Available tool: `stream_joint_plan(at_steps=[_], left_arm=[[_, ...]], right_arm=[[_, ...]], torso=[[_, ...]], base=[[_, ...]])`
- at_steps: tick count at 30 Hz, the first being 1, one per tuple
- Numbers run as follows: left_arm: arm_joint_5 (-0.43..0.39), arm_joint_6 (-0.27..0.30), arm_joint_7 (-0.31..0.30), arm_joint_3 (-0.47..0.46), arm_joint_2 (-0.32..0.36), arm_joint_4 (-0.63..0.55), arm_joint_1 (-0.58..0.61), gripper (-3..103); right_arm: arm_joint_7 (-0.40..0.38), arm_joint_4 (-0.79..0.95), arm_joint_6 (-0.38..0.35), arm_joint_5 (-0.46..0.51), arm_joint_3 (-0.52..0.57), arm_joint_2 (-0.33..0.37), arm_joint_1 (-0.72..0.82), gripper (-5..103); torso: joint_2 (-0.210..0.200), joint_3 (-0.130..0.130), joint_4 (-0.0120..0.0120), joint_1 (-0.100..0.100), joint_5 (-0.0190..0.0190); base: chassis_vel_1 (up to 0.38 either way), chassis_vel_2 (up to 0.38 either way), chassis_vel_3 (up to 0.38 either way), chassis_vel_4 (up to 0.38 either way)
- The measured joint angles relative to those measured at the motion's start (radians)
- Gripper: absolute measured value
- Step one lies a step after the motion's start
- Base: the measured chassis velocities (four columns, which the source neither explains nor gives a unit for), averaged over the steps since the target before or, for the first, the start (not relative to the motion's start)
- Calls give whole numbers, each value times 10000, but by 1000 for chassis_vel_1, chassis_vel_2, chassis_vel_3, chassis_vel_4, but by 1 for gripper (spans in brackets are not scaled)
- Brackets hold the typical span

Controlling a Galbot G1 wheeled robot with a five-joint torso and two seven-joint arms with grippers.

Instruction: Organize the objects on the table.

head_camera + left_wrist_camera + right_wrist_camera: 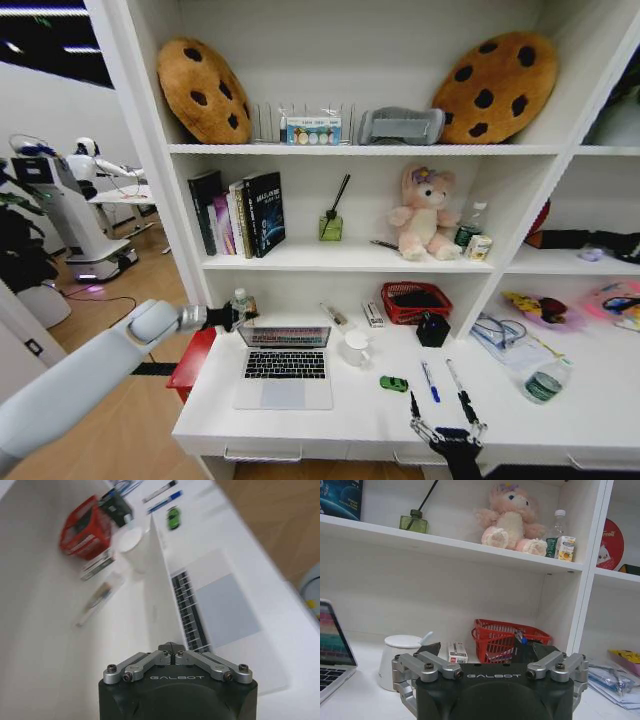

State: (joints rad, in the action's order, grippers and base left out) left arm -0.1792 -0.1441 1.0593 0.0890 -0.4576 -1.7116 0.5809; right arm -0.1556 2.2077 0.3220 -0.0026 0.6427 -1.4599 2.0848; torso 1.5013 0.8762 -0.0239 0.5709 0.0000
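Left claw [232, 317] poised just behind the upper left corner of the open silver laptop [284, 364], fingers drawn narrow, nothing held. Right claw [447, 432] parked at the tabletop [330, 425] front edge, fingers spread wide and empty, blue-capped pen [428, 381] and black-capped pen [457, 384] just ahead of it, tiny green toy [394, 383] ahead and to its left. Likely step: closing the laptop lid. Next move calls for pushing the screen's top edge forward and down.
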Motion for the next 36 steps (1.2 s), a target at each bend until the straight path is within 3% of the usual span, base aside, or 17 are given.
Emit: stream_joint_plan(at_steps=[3, 7, 8, 10, 11, 14, 15, 16, 17, 18, 19, 21, 24, 27, 31, 34, 36], left_arm=[[-516, 27, 364, -427, 474, -685, 602, 0], [-1555, 239, -328, -1114, 973, -1550, 1860, 0], [-2404, 296, -2065, -1504, 880, -1795, 2714, 0], [-2538, 617, -4596, -1902, 304, -1745, 3521, 0], [-2538, 617, -4596, -1902, 304, -1745, 3521, 0], [-2569, 1776, -8482, -2104, -461, -1831, 4549, 0], [-2569, 1776, -8482, -2104, -461, -1831, 4549, 0], [-2765, 2305, -9450, -2135, -653, -1957, 4847, -3], [-3449, 3212, -11236, -2194, -1034, -2287, 5450, 1], [-3449, 3212, -11236, -2194, -1034, -2287, 5450, 1], [-4036, 3693, -12592, -2267, -1383, -2531, 5868, 7], [-4522, 4052, -14337, -2557, -1988, -2873, 6534, 18], [-4517, 4100, -14837, -2976, -2318, -3102, 7091, 23], [-4589, 4104, -15081, -4223, -2762, -3721, 8359, 34], [-5069, 4069, -14927, -6005, -3362, -4945, 9969, 50], [-4887, 4078, -14404, -8122, -4604, -6350, 12050, 68], [-4708, 4078, -14243, -8481, -5005, -6689, 12580, 68]], right_arm=[[-9, 1, 1, 49, 35, 11, 1, 100], [-63, 1, -1, 92, 55, 10, -26, 100], [-104, -14, -24, 81, -19, -9, -51, 100], [-127, -16, -56, -5, -109, -47, -71, 100], [-127, -16, -56, -5, -109, -47, -71, 100], [-194, -19, -68, 16, -53, -54, -62, 100], [-194, -19, -68, 16, -53, -54, -62, 100], [-226, -35, -68, 49, -16, -52, -42, 100], [-262, -50, -69, 115, 27, -49, -1, 100], [-262, -50, -69, 115, 27, -49, -1, 100], [-295, -63, -68, 163, 70, -40, 30, 100], [-319, -105, -66, 261, 145, -20, 67, 100], [-319, -140, -69, 305, 167, -4, 70, 100], [-304, -168, -160, 333, 172, 27, 18, 100], [-283, -122, -379, 339, 130, 66, -99, 100], [-269, -42, -581, 315, 35, 107, -199, 100], [-259, -18, -626, 306, -22, 122, -199, 100]], torso=[[1, -1, 3, -1, 4], [1, -1, 7, -2, 1], [2, -1, 3, -4, 2], [2, -1, -4, -3, 0], [2, -1, -4, -3, 0], [1, 0, -3, -1, 0], [1, 0, -3, -1, 0], [1, 0, -2, -1, 0], [1, 1, -2, -1, 0], [1, 1, -2, -1, 0], [1, 0, 0, -2, -2], [1, 0, -1, -2, 0], [2, -1, -4, -2, 0], [1, 0, -3, -2, 4], [1, 0, 0, -2, 4], [1, -1, 1, -2, 3], [2, -1, 5, -3, 4]], base=[[0, 0, 0, 0], [0, 0, 0, 0], [0, 0, 0, 0], [0, 0, 0, 0], [0, 0, 0, 0], [0, 0, 0, 0], [0, 0, 0, 0], [0, 0, 0, 0], [0, 0, 0, 0], [0, 0, 0, 0], [0, 0, 0, 0], [0, 0, 0, 0], [0, 0, 0, 0], [0, 0, 0, 0], [0, 0, 0, 0], [0, 0, 0, 0], [0, 0, 0, 0]])
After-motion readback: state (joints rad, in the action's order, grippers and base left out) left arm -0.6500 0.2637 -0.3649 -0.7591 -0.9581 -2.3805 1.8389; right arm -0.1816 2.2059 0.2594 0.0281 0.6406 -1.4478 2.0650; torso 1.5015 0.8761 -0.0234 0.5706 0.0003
